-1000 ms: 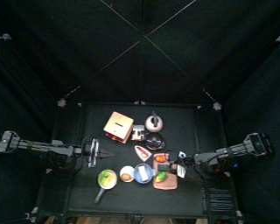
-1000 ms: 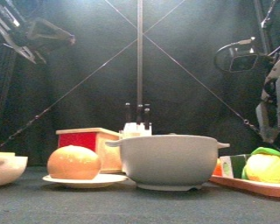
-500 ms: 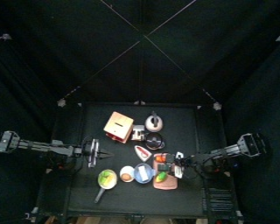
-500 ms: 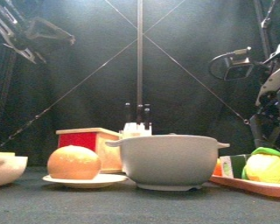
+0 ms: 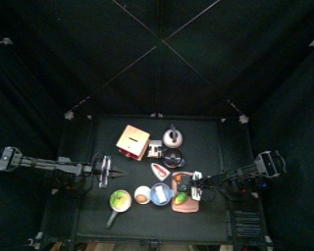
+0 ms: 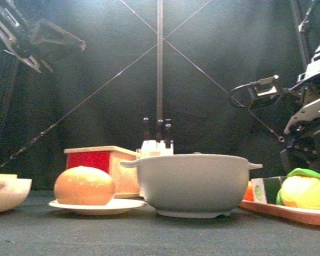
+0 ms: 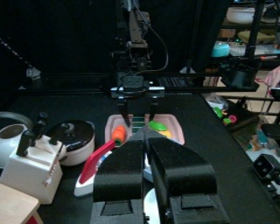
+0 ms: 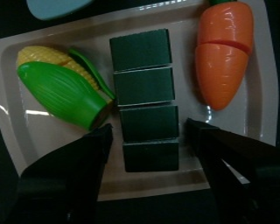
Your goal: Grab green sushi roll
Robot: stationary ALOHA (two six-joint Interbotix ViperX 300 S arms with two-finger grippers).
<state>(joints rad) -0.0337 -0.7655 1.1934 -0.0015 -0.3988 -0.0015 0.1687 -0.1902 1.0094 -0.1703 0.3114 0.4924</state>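
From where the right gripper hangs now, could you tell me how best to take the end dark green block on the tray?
Come straight down and pinch the end dark green block across its two free sides, corn side and carrot side. Its inner end butts the next block; the open right gripper straddles it.

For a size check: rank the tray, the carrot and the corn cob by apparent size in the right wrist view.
1. Tray, largest; it holds the others.
2. Carrot and corn cob: they look alike, so left unranked.
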